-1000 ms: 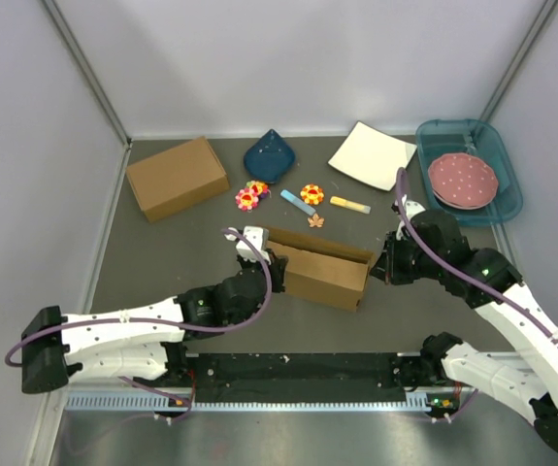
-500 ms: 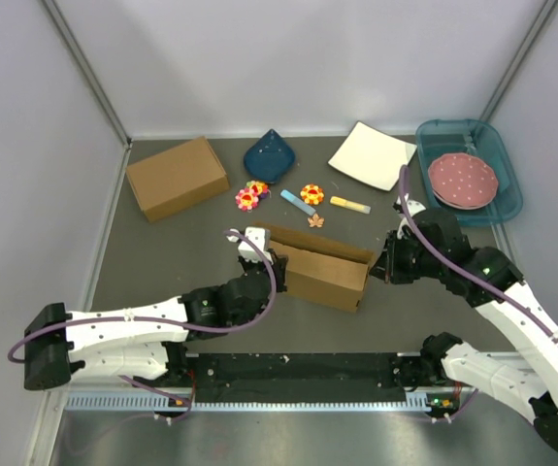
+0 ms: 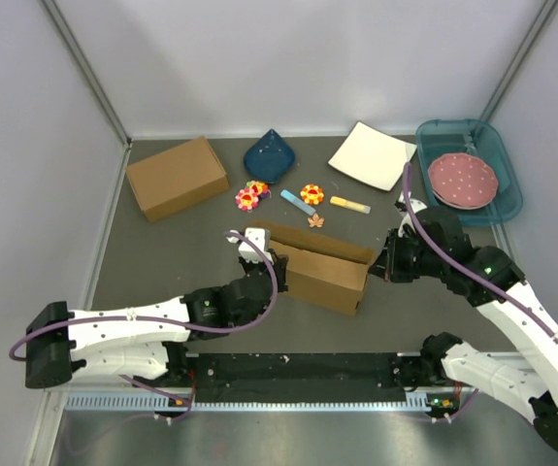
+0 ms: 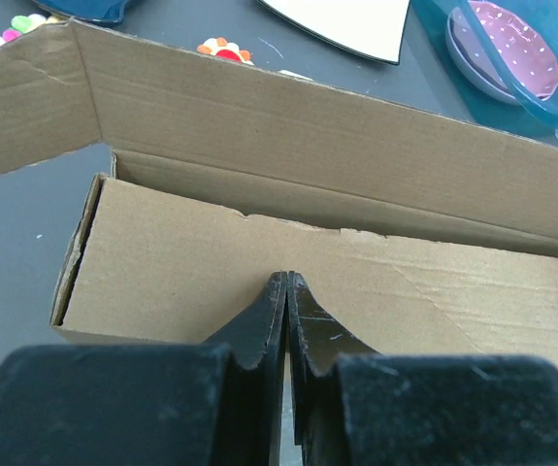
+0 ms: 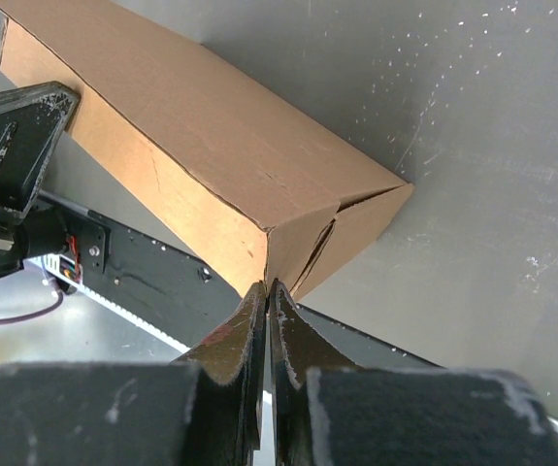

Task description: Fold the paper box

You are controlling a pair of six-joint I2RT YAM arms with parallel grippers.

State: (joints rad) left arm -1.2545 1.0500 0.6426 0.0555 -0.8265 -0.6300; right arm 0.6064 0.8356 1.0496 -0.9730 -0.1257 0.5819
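Observation:
The paper box [image 3: 322, 272] lies mid-table as a long shallow brown carton, its lid flap [image 4: 337, 146] standing up along the far side. My left gripper [image 3: 277, 264] is shut at the box's left end. In the left wrist view its closed tips [image 4: 287, 277] rest against a flat cardboard panel [image 4: 162, 282], with nothing between them. My right gripper [image 3: 377, 267] is shut at the box's right end. In the right wrist view its closed tips [image 5: 267, 286] touch the box's end corner [image 5: 293, 243], where a tucked side flap shows a gap.
A blockier brown box [image 3: 177, 177] sits at the back left. Behind the paper box lie a dark blue dish [image 3: 269, 155], a white square plate [image 3: 372, 155], several small toys [image 3: 311, 193], and a teal tray [image 3: 497, 155] holding a pink plate [image 3: 463, 180].
Almost nothing differs. The left arm's rear links have crept slightly to the right. Both grippers and the box stay where they were.

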